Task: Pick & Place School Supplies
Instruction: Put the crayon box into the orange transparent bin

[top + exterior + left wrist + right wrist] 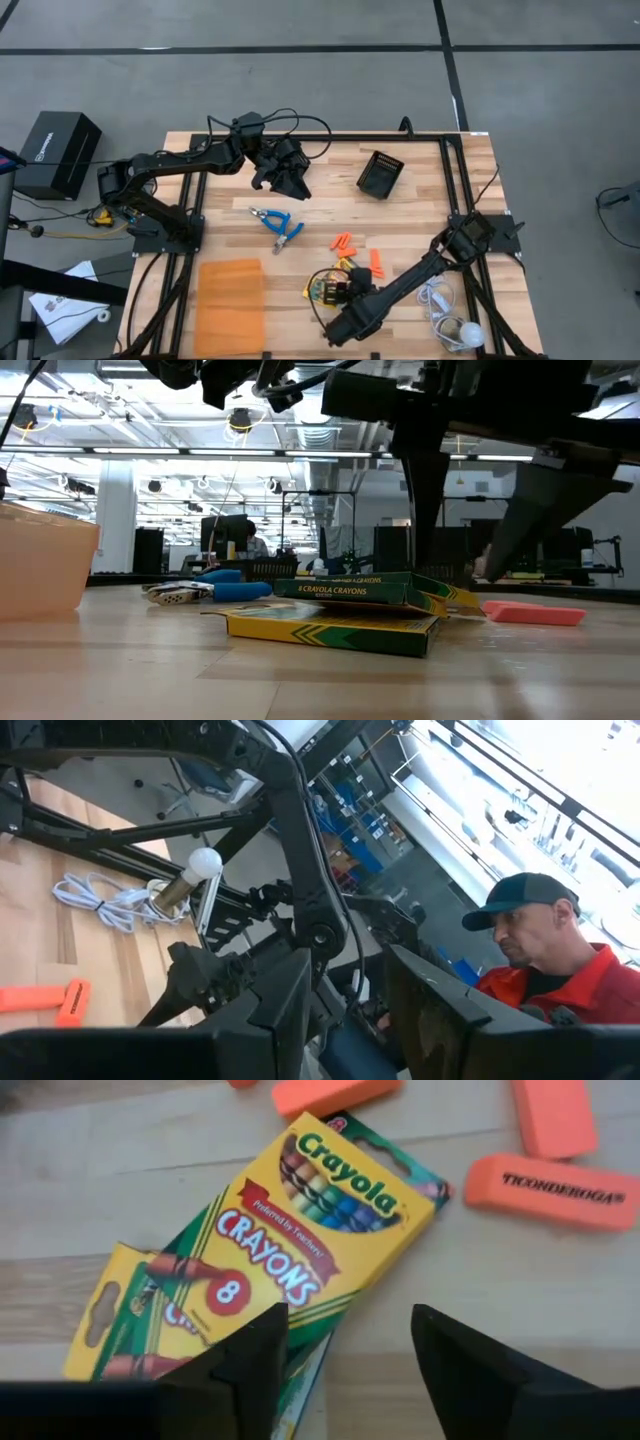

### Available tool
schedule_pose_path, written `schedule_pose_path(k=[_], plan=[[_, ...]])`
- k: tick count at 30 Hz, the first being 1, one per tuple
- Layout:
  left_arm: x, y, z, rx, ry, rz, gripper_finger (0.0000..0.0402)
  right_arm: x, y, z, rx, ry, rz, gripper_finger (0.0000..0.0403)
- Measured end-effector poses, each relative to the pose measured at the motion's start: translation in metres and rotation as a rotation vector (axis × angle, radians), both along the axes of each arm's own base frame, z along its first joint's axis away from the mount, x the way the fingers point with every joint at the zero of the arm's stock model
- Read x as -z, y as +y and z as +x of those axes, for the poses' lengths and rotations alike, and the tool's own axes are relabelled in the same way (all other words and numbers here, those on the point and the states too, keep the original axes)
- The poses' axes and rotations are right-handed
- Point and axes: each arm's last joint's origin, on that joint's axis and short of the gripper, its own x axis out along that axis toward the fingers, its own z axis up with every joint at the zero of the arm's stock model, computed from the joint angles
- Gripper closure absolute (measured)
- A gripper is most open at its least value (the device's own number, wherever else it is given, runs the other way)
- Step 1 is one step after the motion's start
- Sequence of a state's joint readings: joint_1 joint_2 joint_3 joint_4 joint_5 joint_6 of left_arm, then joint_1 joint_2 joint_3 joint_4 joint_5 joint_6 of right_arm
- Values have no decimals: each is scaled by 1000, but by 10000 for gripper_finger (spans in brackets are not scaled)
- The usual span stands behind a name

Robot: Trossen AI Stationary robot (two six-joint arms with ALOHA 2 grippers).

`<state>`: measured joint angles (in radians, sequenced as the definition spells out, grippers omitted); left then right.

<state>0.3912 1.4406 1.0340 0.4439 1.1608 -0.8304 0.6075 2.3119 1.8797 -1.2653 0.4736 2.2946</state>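
The right pincer (345, 1365) hangs low over the crayon boxes (300, 1230) near the table's front edge, its fingers spread wide with nothing between them; we judge it is either lining up for a grasp or has just let go, since the boxes lie flat on the wood, one overlapping the other. The left pincer (285, 180) waits raised toward the back edge, jaws partly apart and empty as far as we can see. The blue-handled pliers (278, 224) rest mid-table, and the orange erasers (345, 243) lie scattered just behind the boxes.

The right wrist view lets us read the box labels and see the gap between the fingers, which the high view hides under the arm. The low view shows the boxes (345, 610) stacked at a slant. The high view places the black mesh bin (380, 174) near the back edge and the orange tray (230, 303) at the front-left corner, likely destinations
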Motion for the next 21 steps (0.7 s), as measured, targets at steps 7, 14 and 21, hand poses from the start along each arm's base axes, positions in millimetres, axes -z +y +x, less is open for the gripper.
schedule_pose_path(k=[7,14,21], plan=[[0,0,0,10,11,-10,275,0,-9,9,44,-67,-19,197],[0,-1,-1,51,31,-28,275,-1,-22,12,75,-49,-66,221],[0,-1,-1,51,32,-30,275,-16,-26,8,53,-57,-151,221]])
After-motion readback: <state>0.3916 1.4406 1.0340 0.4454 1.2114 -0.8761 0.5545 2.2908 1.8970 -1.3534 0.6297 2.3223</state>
